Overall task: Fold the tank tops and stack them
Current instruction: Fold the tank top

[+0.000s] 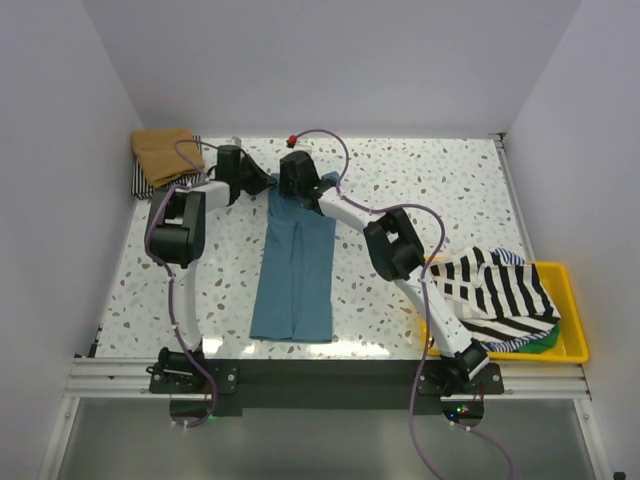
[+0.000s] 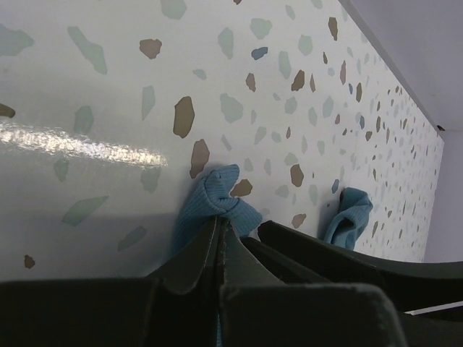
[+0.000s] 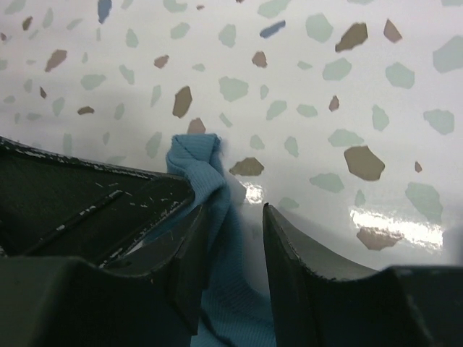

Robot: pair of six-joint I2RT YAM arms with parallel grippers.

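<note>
A teal-blue tank top [image 1: 295,270] lies lengthwise on the middle of the table, its straps at the far end. My left gripper [image 1: 262,183] is shut on the left strap [image 2: 217,199], which bunches out past the closed fingertips [image 2: 219,220]. My right gripper [image 1: 300,185] is at the same strap. Its jaws stand apart around it, the cloth against the left finger [image 3: 188,217] and a gap to the right one. A tan-brown top [image 1: 165,152] lies folded on a striped one [image 1: 143,185] at the far left corner.
A yellow tray [image 1: 568,330] at the near right holds a crumpled black-and-white striped top [image 1: 495,290] over a green one [image 1: 540,343]. White walls close in the table on three sides. Both arms' cables loop over the far half of the table.
</note>
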